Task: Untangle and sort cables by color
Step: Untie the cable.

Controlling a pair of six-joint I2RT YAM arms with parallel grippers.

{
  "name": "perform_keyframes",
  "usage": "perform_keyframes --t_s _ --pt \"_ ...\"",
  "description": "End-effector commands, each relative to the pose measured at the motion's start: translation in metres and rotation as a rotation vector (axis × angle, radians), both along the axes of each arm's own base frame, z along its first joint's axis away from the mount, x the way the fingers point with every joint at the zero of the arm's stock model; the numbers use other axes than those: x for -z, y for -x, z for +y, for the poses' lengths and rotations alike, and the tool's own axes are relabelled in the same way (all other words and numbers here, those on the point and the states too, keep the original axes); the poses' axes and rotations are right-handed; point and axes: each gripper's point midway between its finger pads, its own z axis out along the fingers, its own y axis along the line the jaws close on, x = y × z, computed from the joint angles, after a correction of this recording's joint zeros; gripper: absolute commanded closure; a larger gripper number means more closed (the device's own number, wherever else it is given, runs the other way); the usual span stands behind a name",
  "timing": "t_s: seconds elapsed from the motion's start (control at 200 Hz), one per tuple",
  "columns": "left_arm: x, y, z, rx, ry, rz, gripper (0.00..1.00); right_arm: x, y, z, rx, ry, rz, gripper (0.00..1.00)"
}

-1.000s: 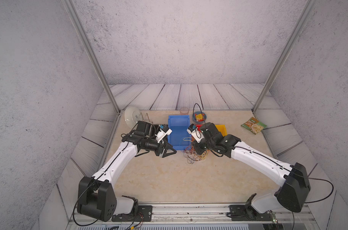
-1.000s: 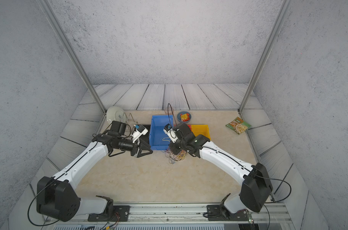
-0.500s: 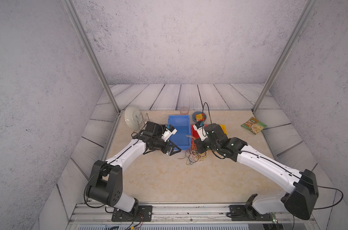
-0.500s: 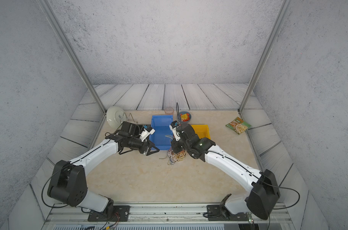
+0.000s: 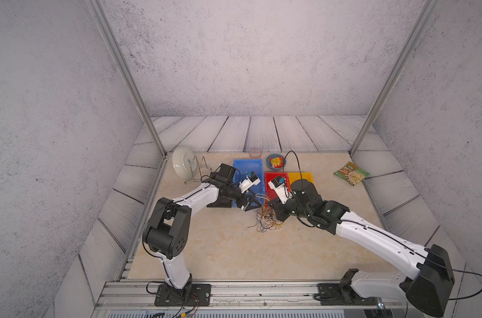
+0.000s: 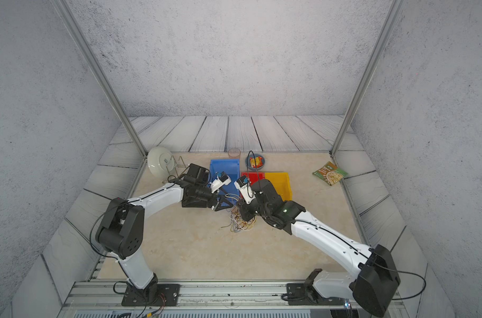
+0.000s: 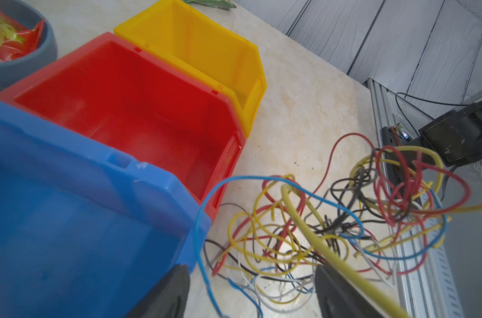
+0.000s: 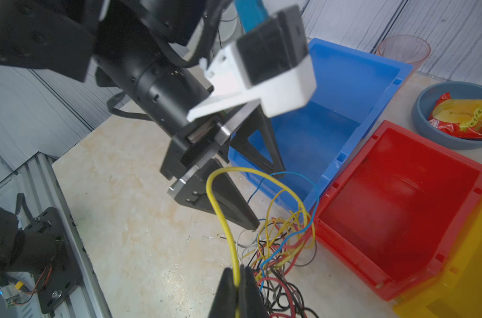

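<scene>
Right gripper [image 8: 239, 275] was clamped shut on a yellow strand [image 8: 209, 190]; left gripper [image 7: 249, 271] stood open with nothing pinched. In both top views, the cables [image 5: 266, 220] lay as one tangle on the surface [image 5: 206, 247], just in front of the blue bin [image 5: 248, 165] and red bin [image 5: 270, 179], with the yellow bin [image 5: 303, 176] beside the red one. The tangle sat between the two grippers, and both arms reached it. In the left wrist view, a blue strand [image 7: 197, 234] arched out of the tangle, passed the corner of the blue bin and ran down between the open fingers [image 7: 173, 291]. The yellow strand crossed the opposite finger. In the right wrist view, the yellow strand rose from the closed jaws, looped over near the left gripper's lower fingertip and fell back into the tangle. Its far end could not be traced. Judgement: the coming move turns on that loop's long axis, which ran from the right gripper toward the left gripper, so drawing apart along it should free the strand. Open surface lay toward the arm bases, and the bin walls limited travel on the far side. All three bins appeared empty where visible.
</scene>
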Motion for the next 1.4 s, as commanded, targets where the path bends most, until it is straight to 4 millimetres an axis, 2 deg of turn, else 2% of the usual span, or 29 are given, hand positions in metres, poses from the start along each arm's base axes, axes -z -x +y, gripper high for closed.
perform_keyframes --t_s 0.0,0.09,0.18,0.27,0.32,0.575,0.736,0.901,1.126,1.396 --pt "0.007 -0.005 -0.001 0.006 -0.007 -0.017 0.24 -0.022 0.013 -0.004 -0.037 -0.060 -0.058 1.00" --pt "0.008 -0.005 -0.003 0.009 0.003 -0.006 0.35 -0.022 0.015 -0.008 -0.032 -0.068 -0.073 1.00" --pt "0.002 -0.003 -0.005 0.021 0.021 0.016 0.61 -0.022 0.016 -0.011 -0.022 -0.069 -0.084 1.00" --pt "-0.006 0.004 -0.003 0.039 0.024 0.014 0.83 -0.020 0.017 -0.012 -0.022 -0.062 -0.083 1.00" --pt "-0.015 0.007 -0.001 0.040 0.026 0.000 1.00 -0.016 0.016 -0.013 -0.022 -0.054 -0.076 1.00" --pt "-0.060 0.034 0.009 0.081 0.066 -0.037 1.00 0.006 0.016 -0.009 -0.041 -0.003 -0.026 1.00" --pt "-0.088 0.042 0.013 0.084 0.082 -0.051 1.00 0.035 0.021 -0.005 -0.081 0.053 0.054 1.00" --pt "-0.125 0.042 0.015 0.063 0.088 -0.074 1.00 0.061 0.029 -0.002 -0.116 0.108 0.158 1.00" --pt "-0.171 0.019 0.026 -0.069 0.036 -0.144 1.00 0.084 0.046 0.000 -0.190 0.116 0.221 1.00" --pt "-0.220 0.020 0.042 -0.139 0.005 -0.215 1.00 0.098 0.050 -0.005 -0.192 0.134 0.228 1.00"
